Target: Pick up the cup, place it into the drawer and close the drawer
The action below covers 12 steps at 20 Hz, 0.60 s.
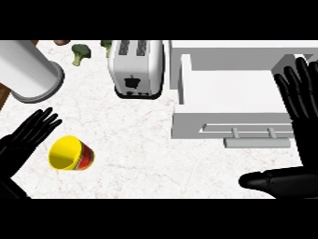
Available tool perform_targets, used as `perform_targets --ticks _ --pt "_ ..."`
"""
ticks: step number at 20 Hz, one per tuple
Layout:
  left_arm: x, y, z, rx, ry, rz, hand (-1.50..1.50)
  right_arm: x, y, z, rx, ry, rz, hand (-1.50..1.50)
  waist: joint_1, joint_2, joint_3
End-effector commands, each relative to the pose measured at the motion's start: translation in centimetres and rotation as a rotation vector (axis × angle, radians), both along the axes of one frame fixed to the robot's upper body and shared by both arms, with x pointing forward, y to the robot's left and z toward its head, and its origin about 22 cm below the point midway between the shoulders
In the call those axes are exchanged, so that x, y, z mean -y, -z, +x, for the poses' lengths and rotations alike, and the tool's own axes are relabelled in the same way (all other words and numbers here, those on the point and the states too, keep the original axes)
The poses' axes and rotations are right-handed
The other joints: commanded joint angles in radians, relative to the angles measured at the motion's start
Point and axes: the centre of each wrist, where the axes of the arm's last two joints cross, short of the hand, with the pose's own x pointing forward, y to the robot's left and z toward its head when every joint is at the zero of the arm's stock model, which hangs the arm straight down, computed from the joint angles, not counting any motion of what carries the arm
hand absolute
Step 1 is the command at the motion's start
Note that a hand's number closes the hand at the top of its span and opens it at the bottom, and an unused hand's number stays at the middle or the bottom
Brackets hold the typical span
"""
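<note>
One cup [71,154] stands upright on the white marbled counter [141,154], at about eight o'clock from the middle of the head view. Its yellow inside faces up and to the left, and a red band with a green stripe shows on its outer wall at the lower right. Nothing holds it.

Just beside the cup, at its nine o'clock, is the robot's left hand [20,142]. The fingers are straight and spread, pointing toward one o'clock, and the fingertips [48,116] sit close to the cup's rim without clearly touching it. The hand has hold of nothing.

At three o'clock from the cup, well apart from it, stands one white drawer [230,88], pulled open, with its bare floor showing. One bar handle [256,135] runs along its front face.

The robot's right hand [306,116] reaches over the drawer's right side. Its fingers are straight and fanned toward twelve o'clock, the thumb [271,179] juts toward nine o'clock below the drawer front, and it holds nothing.

At one o'clock from the cup stands one white toaster [137,67] with two slots and a dark lever on its near end, just left of the drawer. At eleven o'clock stands one pale cylinder [24,70], tilted in the view. Between the cylinder and the toaster, near the counter's far edge, lie two green broccoli pieces: one [80,52] in full view, the other [106,45] partly behind the toaster.
</note>
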Motion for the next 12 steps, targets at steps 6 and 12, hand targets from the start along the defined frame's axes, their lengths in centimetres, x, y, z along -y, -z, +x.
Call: perform_targets --ticks 6,12 --pt "-0.9 4.3 -0.4 -0.047 0.011 0.014 -1.5 -1.1 0.5 0.1 0.005 0.003 0.005 -1.5 0.002 0.0 0.0" --pt "-0.9 5.6 1.7 -0.035 0.01 0.025 -1.5 -0.2 -0.9 -0.3 0.001 -0.002 -0.003 -1.5 -0.003 0.001 -0.001"
